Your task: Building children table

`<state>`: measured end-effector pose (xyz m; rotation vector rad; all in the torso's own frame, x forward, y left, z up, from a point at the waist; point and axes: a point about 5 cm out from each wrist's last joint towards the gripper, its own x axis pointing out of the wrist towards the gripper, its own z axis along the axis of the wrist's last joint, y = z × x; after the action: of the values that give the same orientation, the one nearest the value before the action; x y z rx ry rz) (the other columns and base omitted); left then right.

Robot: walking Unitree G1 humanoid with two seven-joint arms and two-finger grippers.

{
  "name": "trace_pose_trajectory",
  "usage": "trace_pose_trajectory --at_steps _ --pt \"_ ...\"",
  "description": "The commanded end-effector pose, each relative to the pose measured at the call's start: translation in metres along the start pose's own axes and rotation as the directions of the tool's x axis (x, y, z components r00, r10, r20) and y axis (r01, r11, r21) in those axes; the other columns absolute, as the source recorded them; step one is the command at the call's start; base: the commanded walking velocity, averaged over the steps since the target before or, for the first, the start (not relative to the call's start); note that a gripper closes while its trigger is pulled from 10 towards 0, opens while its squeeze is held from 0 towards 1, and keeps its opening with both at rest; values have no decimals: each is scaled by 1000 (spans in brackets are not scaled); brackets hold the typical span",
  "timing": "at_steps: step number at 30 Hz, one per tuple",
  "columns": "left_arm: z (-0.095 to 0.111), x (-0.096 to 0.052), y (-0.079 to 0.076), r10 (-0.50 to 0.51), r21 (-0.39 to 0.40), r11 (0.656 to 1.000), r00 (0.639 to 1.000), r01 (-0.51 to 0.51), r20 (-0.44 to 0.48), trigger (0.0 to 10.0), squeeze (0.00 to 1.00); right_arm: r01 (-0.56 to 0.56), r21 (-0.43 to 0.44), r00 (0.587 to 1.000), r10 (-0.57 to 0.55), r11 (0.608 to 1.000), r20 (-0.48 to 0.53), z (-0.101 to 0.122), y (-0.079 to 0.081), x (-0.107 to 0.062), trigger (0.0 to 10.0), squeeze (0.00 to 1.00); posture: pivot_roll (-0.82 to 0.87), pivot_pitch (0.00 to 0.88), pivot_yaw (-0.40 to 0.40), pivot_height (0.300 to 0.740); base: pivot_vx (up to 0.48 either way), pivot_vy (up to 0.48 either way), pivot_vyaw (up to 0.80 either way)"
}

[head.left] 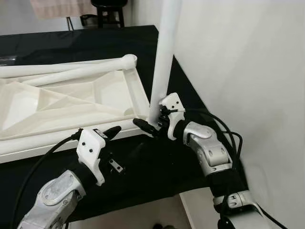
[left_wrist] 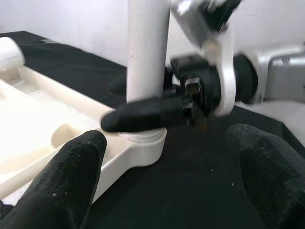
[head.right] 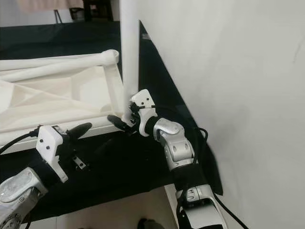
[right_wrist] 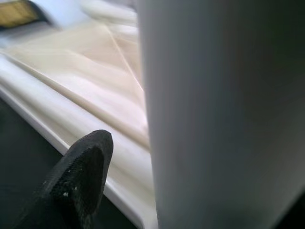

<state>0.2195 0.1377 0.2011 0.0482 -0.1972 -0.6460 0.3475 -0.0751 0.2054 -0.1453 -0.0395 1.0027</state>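
The white children's table top (head.left: 137,90) lies upside down on a black cloth. One white table leg (head.left: 164,52) stands upright in its near right corner socket (left_wrist: 140,145). My right gripper (head.left: 150,125) is open at the base of that leg, with one black finger (left_wrist: 143,114) crossing in front of it. Another white leg (head.left: 71,74) lies along the top's far side. My left gripper (head.left: 112,143) hovers open just before the top's near rim, left of the corner, with nothing between its fingers (left_wrist: 71,176).
The black-covered work surface (head.left: 157,167) ends close in front of me, with pale floor (head.left: 143,210) below. A white wall (head.left: 248,57) runs close along the right side. A dark stool (head.left: 109,12) stands at the back.
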Motion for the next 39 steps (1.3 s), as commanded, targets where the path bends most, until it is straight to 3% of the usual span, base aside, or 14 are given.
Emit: trace_pose_trajectory --at_steps 1,10,11,12,13,15,16,25,28,32,33,36,37,39 --pt "-2 1 -5 -19 -13 1000 1000 18 -10 10000 0 -247 -96 963 255 964 89 23 10 7 10000 0 101 195 -103 740 0 0 0" --pt "-3 -2 -3 -11 -10 1000 1000 11 -14 10000 0 -462 -135 880 472 877 57 38 -5 2 10000 0 109 206 -108 740 0 0 0" --pt "-3 -2 -3 -10 -9 1000 1000 10 -16 10000 0 -486 -122 866 496 865 62 41 -8 1 5216 0 114 208 -107 740 0 0 0" --pt "-3 -2 -3 -10 -9 1000 1000 10 -16 10000 0 -486 -122 866 496 865 62 41 -8 1 5216 0 114 208 -107 740 0 0 0" --pt "-3 -2 -3 -9 -9 1000 1000 9 -17 10000 0 -510 -110 852 518 853 69 44 -10 0 3412 0 115 208 -106 740 0 0 0" --pt "-3 -2 -3 -9 -9 1000 1000 9 -17 10000 0 -510 -110 852 518 853 69 44 -10 0 3412 0 115 208 -106 740 0 0 0" --pt "-3 -3 -2 -9 -8 1000 1000 9 -18 10000 0 -534 -101 838 542 839 73 45 -12 -1 0 0 115 210 -107 740 0 0 0" --pt "-3 -4 -2 -7 -8 1000 1000 7 -23 10000 0 -574 -98 812 580 813 64 39 -15 -6 0 0 112 217 -107 740 0 0 0" --pt "-3 -3 -2 -8 -8 1000 1000 8 -22 10000 0 -463 -103 879 471 880 73 33 -21 -9 0 0 104 213 -108 740 0 0 0" --pt "-4 -3 0 -9 -7 1000 1000 8 -20 10000 0 -121 -73 990 126 990 63 15 -30 -10 0 0 85 208 -109 740 0 0 0" --pt "-4 -3 0 -12 -9 1000 1000 12 -19 10000 0 213 -20 977 -213 977 11 -5 -28 -6 0 0 70 213 -93 740 0 0 0" --pt "-4 -3 0 -12 -9 1000 1000 12 -19 10000 0 213 -20 977 -213 977 11 -5 -28 -6 0 0 70 213 -93 740 0 0 0" --pt "-4 -2 1 -15 -10 1000 1000 14 -19 10000 0 384 -9 922 -384 923 -55 -23 -19 -8 0 0 66 213 -92 740 0 0 0" --pt "-3 -1 0 -23 -12 1000 1000 23 -16 10000 0 421 -38 901 -423 906 -93 -34 -2 -6 0 0 74 211 -84 740 0 0 0"
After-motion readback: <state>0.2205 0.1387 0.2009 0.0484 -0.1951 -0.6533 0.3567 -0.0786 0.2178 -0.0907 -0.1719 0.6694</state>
